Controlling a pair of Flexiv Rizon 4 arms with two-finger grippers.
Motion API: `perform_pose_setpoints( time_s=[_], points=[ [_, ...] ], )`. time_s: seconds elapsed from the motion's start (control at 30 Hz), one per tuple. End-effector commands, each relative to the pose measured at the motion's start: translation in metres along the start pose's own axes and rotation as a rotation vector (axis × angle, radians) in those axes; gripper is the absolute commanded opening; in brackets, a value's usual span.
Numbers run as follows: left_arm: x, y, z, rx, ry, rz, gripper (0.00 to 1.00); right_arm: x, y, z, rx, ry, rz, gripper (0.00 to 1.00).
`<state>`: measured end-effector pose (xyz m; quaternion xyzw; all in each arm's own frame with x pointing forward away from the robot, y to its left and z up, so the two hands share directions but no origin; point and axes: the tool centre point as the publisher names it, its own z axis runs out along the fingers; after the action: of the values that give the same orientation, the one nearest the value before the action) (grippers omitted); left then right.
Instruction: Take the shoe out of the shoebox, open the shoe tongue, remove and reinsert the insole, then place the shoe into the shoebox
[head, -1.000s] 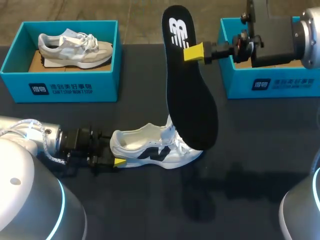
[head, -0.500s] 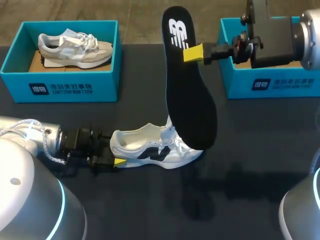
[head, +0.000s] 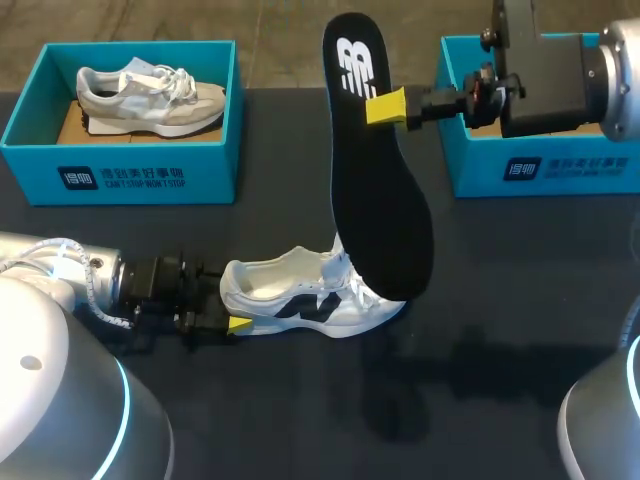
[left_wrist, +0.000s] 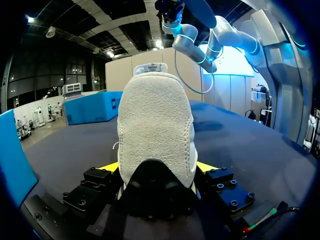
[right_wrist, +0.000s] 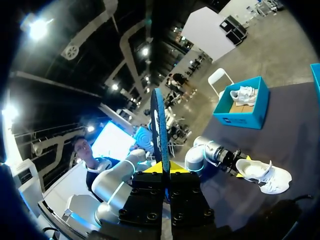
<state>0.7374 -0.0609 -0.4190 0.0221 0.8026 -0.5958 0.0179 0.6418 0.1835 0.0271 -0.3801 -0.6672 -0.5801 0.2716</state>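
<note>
The black insole (head: 375, 170) is pinched near its upper end by the right gripper (head: 388, 106) and hangs at 12 o'clock from the white sneaker (head: 310, 295). The sneaker's heel is clamped by the left gripper (left_wrist: 157, 170). Nothing is displaced since a second ago, so removal is judged done and reinsertion pending.

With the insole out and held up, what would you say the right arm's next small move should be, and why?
Probably lower the insole toe-first into the opening of the shoe. The right gripper pinches it upright with its toe end by the shoe's front, and the left gripper clamps the heel on the table, so reinsertion looks next.
</note>
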Motion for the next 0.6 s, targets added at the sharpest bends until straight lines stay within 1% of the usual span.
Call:
perform_pose_setpoints(
  time_s=[0.03, 0.17, 0.23, 0.27, 0.33, 0.5, 0.53, 0.6],
  points=[
    [0.0010, 0.0036, -0.0008, 0.000, 0.000, 0.001, 0.00, 0.0012, 0.0064, 0.0043, -0.022, -0.003, -0.022, 0.00],
    [0.0010, 0.0036, -0.0008, 0.000, 0.000, 0.001, 0.00, 0.0034, 0.0080, 0.0038, -0.061, -0.015, -0.075, 0.00],
    [0.0010, 0.0036, -0.0008, 0.000, 0.000, 0.001, 0.00, 0.0036, 0.0078, 0.0039, -0.065, -0.018, -0.085, 0.00],
    [0.0010, 0.0036, -0.0008, 0.000, 0.000, 0.001, 0.00, 0.0044, 0.0077, 0.0046, -0.068, -0.001, -0.089, 0.00],
    [0.0010, 0.0036, -0.0008, 0.000, 0.000, 0.001, 0.00, 0.0054, 0.0072, 0.0052, -0.066, 0.001, -0.104, 0.00],
    [0.0010, 0.0036, -0.0008, 0.000, 0.000, 0.001, 0.00, 0.0065, 0.0043, 0.0080, -0.024, 0.025, -0.099, 0.00],
    [0.0010, 0.0036, -0.0008, 0.000, 0.000, 0.001, 0.00, 0.0067, 0.0042, 0.0079, -0.026, 0.008, -0.099, 0.00],
    [0.0010, 0.0036, -0.0008, 0.000, 0.000, 0.001, 0.00, 0.0067, 0.0042, 0.0079, -0.026, 0.008, -0.099, 0.00]
  ],
)
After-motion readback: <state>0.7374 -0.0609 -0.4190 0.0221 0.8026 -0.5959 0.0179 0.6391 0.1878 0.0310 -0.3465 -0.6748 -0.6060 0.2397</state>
